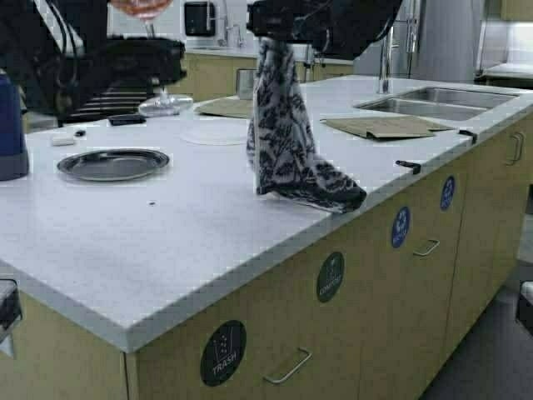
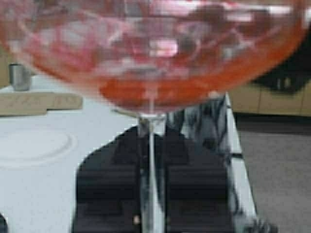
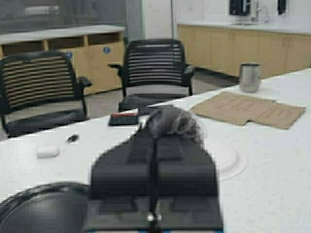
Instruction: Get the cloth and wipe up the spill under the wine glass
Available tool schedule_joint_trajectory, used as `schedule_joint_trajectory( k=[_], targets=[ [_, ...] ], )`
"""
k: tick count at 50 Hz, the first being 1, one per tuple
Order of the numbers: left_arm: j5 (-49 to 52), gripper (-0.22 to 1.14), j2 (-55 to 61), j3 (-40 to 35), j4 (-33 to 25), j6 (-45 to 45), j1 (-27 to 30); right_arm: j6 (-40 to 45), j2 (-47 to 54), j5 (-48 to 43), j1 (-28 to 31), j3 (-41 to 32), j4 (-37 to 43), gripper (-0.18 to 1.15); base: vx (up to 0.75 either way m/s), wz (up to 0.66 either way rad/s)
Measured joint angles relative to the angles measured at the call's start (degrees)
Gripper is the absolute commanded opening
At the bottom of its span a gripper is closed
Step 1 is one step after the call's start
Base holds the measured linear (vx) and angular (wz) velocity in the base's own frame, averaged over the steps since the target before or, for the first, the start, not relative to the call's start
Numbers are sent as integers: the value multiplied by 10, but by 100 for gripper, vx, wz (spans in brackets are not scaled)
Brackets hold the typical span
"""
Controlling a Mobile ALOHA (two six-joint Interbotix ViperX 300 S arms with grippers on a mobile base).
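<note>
Right end effector [image 1: 279, 37] is pinched on the floral cloth [image 1: 287, 137], hanging long-axis vertical with its tail on the worktop [image 1: 166, 233], and a white plate is just left of the cloth, while the left end effector [image 2: 150, 165] holds the wine glass [image 2: 150, 58] by its stem.

Wine glass [image 1: 143, 10] bowl cut off by top edge; left gripper [image 1: 158, 58] fingertips hidden.
</note>
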Motion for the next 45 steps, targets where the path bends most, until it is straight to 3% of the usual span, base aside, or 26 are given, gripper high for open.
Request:
schedule_joint_trajectory(
  k=[21,45],
  targets=[
    [182,11,-175,-28,-1,-16,0,0,102,7,70,-16,-14,5,0,0],
    [276,11,-250,-66,-1,-17,0,1,178,67,227,-59,-21,5,0,0]
  ],
)
